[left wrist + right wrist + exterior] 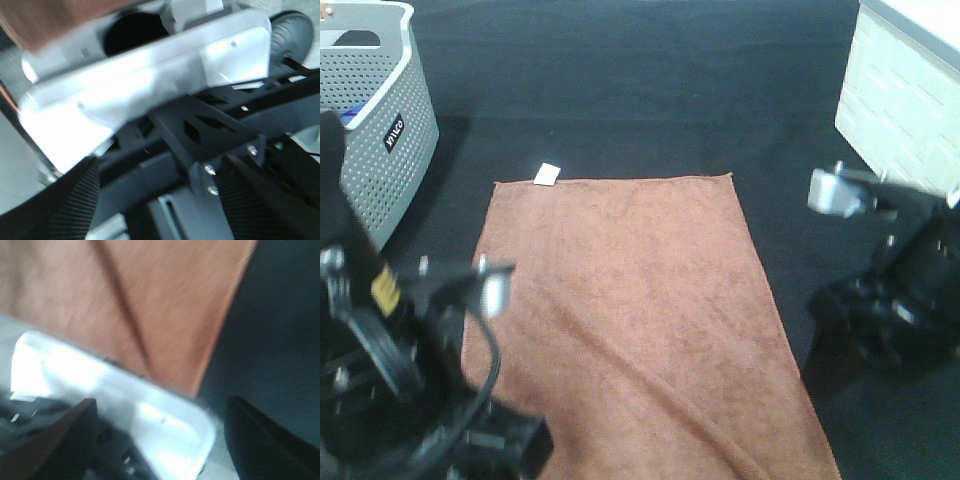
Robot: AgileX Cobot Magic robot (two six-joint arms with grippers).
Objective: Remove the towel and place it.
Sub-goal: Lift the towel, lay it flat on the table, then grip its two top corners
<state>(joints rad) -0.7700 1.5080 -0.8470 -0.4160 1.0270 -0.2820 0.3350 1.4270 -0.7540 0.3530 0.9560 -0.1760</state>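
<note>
Exterior high view is showing the large rectangular brown plush towel [640, 300] lying spread out flat on the black cloth-covered tabletop [650, 100], its small white tag [548, 174] sticking out at the far left corner and one long raised crease [690, 420] running diagonally towards its near edge. Nothing is gripping or lifting it. The left end effector [160, 162] is released, its two black fingers standing wide apart with nothing between them, and the right end effector [161, 402] is likewise gaping and holding nothing, with the towel's corner lying beyond it. Both arms are moving above the table at the near side, one on either flank of the towel. A grey perforated plastic basket [390, 150] is standing at the far left, and a white brick-patterned box [900, 110] at the far right, both apart from the towel. Judging by this, the placing is looking done; at most, smoothing that crease is remaining.
</note>
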